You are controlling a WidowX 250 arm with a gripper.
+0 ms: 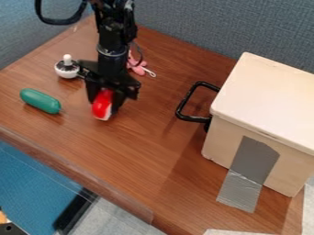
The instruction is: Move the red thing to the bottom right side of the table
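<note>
The black gripper [108, 102] hangs down over the left part of the wooden table, at the red thing [102, 105]. This red thing is rounded, with a white patch at its lower end. Its upper part is hidden by the gripper, and whether it touches the tabletop cannot be made out. The brown table [156, 158] has its front edge running down from the left toward the bottom.
Left of the gripper lie a green oblong object [40, 101] and a white-and-dark round object with a knob [67, 67]. A pink object [138, 67] is behind it. On the right stands a pale box [264, 103] with a black handle [186, 103] and grey tape.
</note>
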